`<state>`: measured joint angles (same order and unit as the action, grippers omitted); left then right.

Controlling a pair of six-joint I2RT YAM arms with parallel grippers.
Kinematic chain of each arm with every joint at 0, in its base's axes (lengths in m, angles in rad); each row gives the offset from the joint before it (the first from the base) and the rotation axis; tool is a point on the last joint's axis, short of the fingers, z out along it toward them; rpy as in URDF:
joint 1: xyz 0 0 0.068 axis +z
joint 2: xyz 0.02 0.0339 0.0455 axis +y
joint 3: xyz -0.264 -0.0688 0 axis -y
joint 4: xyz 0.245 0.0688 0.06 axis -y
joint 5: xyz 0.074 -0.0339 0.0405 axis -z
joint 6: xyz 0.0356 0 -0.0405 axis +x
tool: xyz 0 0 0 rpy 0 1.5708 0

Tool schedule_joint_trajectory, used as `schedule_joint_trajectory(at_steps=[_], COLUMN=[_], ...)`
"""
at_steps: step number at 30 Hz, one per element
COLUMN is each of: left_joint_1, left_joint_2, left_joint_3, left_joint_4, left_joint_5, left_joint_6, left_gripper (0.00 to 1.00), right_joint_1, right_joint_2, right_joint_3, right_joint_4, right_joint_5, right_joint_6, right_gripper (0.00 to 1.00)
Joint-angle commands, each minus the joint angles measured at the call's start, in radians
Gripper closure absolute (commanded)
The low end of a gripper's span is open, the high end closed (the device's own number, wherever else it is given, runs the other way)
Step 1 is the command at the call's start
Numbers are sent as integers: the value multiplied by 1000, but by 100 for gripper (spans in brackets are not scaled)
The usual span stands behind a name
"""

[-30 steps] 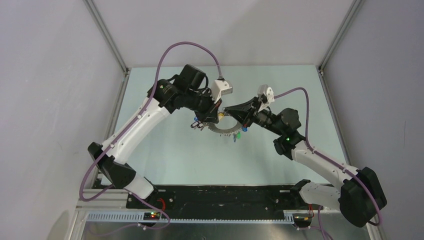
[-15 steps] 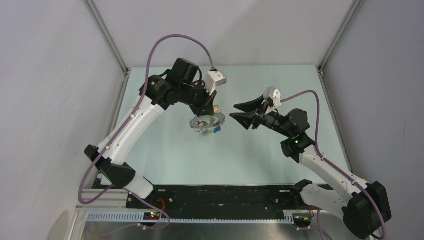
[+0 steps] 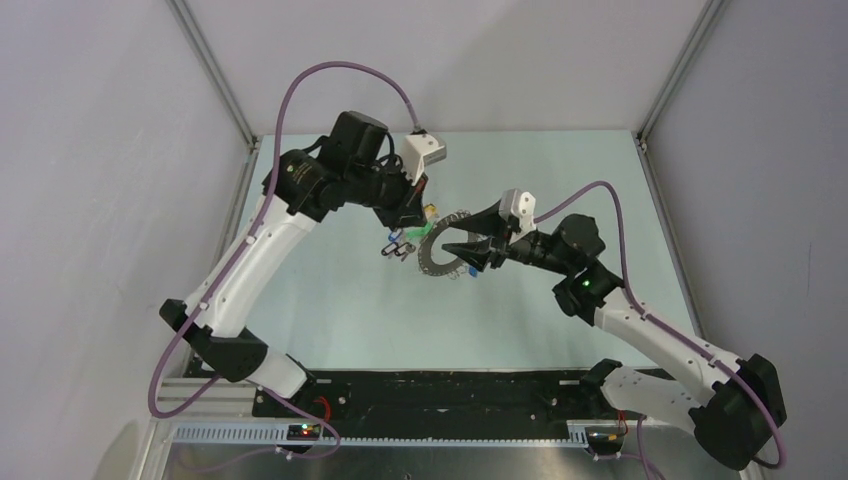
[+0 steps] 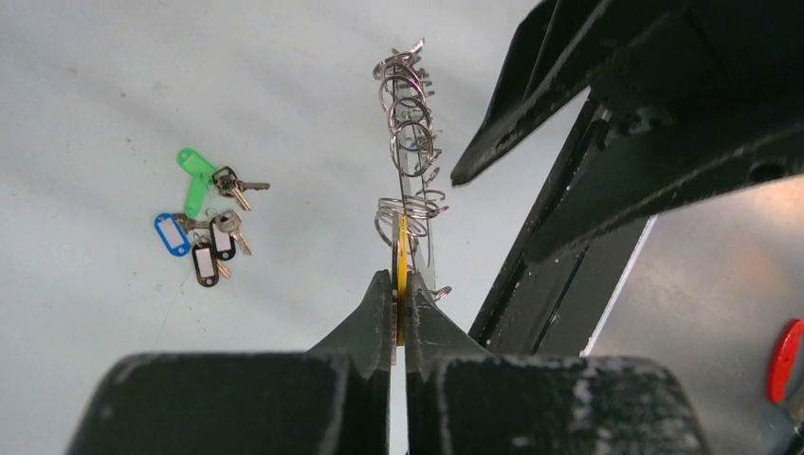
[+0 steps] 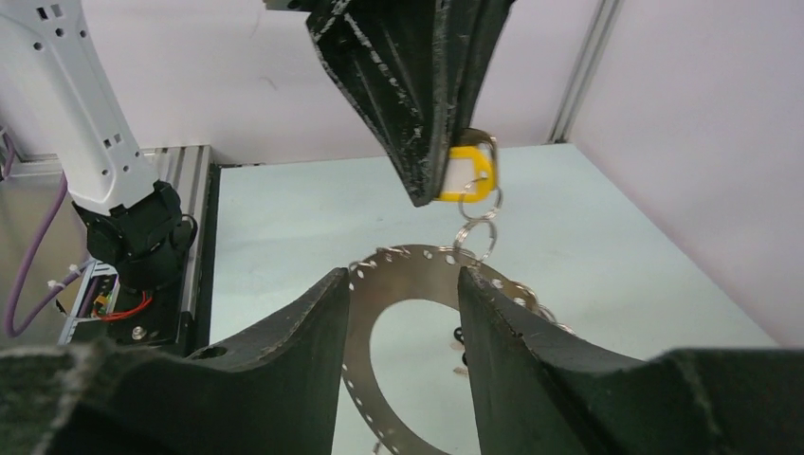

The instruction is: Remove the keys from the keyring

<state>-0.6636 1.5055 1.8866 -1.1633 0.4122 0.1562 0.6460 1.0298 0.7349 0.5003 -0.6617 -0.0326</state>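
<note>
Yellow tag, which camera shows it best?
The right wrist view: the yellow tag faces the camera, pinched in the left claw. The left wrist view shows the tag edge-on in the claw; the top view shows only a tiny yellow speck.

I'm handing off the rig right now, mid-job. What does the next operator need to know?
Left hand: shut on the yellow tag; keyring hangs from it by small rings, above the table.
Right hand: open, fingers either side of the keyring's rim, not gripping.
Done: keys with green, blue and dark tags lie loose on the table.
Left: free the yellow tag; check the rim for more keys.
</note>
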Motion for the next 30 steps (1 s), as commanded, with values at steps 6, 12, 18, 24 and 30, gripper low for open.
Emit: schedule_joint_trajectory(at_steps=[6, 12, 18, 24, 30], left_joint_1=[-25, -32, -32, -33, -18], left_joint_2=[-13, -17, -19, -21, -48], left_joint_3=[73, 72, 74, 74, 74], left_joint_4=[32, 32, 33, 32, 31], left_joint_5=[2, 6, 10, 2, -39], left_joint_6=[-49, -49, -50, -47, -34], left_gripper=[100, 100, 100, 100, 100], right_joint_1=[64, 63, 69, 69, 51], right_joint_2=[33, 74, 102, 100, 68], right_joint_3=[79, 119, 140, 144, 145], right_joint_4=[-11, 14, 36, 19, -67], right_joint_5=[143, 129, 119, 129, 139], right_joint_6=[-103, -90, -70, -78, -91], right_gripper=[49, 56, 62, 90, 100])
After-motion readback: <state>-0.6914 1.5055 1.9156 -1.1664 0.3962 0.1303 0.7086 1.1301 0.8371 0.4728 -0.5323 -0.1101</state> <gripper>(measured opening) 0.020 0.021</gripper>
